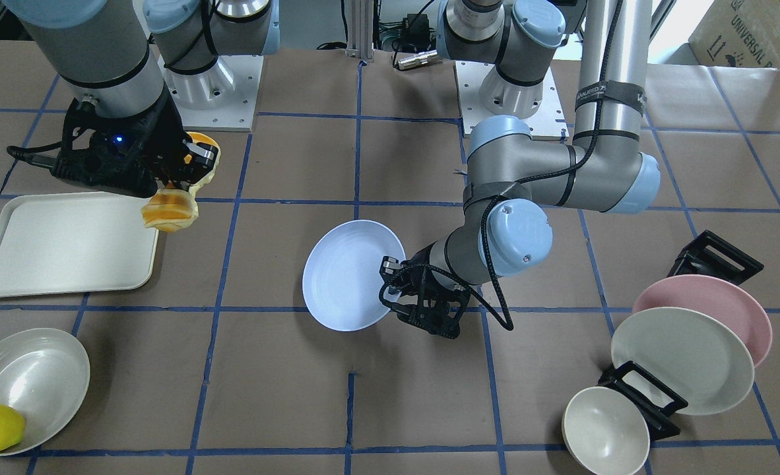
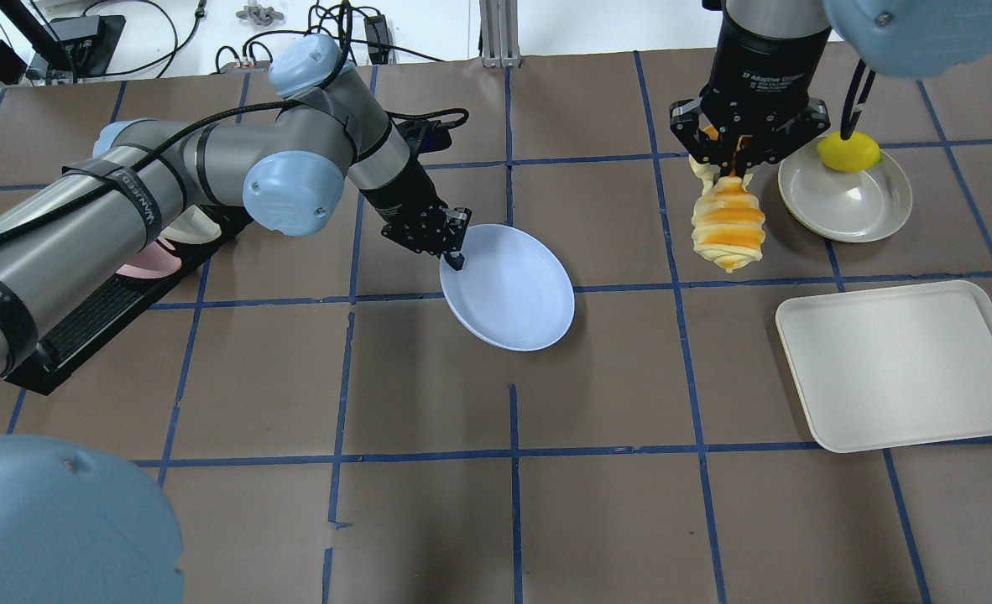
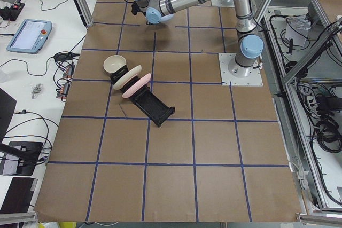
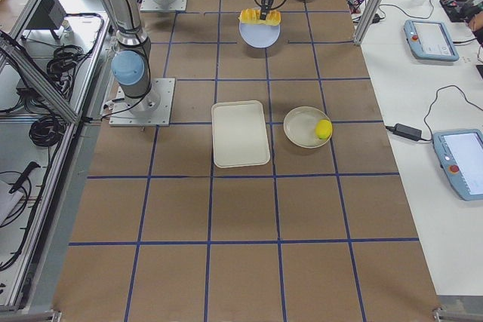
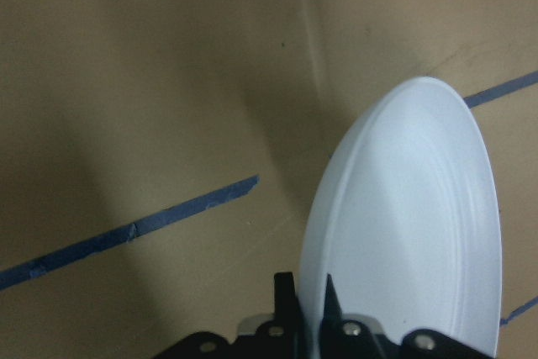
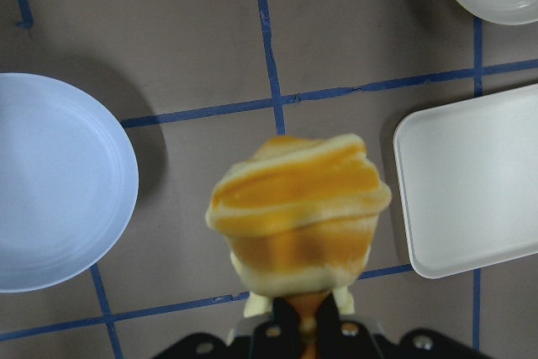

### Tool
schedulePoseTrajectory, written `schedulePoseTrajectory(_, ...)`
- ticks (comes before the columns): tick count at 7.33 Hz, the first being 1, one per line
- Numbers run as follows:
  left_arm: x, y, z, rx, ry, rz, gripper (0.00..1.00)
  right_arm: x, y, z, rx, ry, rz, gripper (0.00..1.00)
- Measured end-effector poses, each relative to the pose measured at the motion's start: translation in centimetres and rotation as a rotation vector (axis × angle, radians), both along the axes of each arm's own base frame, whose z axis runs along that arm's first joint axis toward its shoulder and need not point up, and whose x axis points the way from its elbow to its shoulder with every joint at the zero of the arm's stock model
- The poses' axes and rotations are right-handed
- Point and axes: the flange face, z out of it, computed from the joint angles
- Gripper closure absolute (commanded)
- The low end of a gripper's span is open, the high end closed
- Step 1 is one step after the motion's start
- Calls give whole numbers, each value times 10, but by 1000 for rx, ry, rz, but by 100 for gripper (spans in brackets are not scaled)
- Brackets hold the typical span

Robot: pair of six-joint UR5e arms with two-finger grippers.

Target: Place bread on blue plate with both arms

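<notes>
Brown paper taped into blue squares covers the table (image 1: 423,396). From the front, the right gripper (image 1: 192,165) is clamped on the bread (image 1: 169,211), aloft beside the cream tray (image 1: 66,244), while the left gripper (image 1: 390,277) pinches the rim of the blue plate (image 1: 340,277), tilted up mid-table. Overhead, bread and plate are well apart, one striped end sagging downward. The right-end view suggests its long axis runs roughly robot-to-operator, gripped about midway. Both pickups look done; bringing the bread onto the plate remains.
</notes>
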Motion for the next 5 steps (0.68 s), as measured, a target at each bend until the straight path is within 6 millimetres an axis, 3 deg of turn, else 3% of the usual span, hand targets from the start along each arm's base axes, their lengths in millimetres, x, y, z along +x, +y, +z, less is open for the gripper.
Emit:
schedulePoseTrajectory(1, -4, -5, -6, -22, 8, 9, 1, 0, -2, -1, -1, 1, 0, 93)
schedulePoseTrajectory(3, -8, -16, -9, -78, 8, 64, 0, 0, -3, -2, -4, 1, 0, 93)
schedulePoseTrajectory(5, 0, -20, 13, -121, -13, 93, 0, 3, -4, -7, 2, 0, -3, 93)
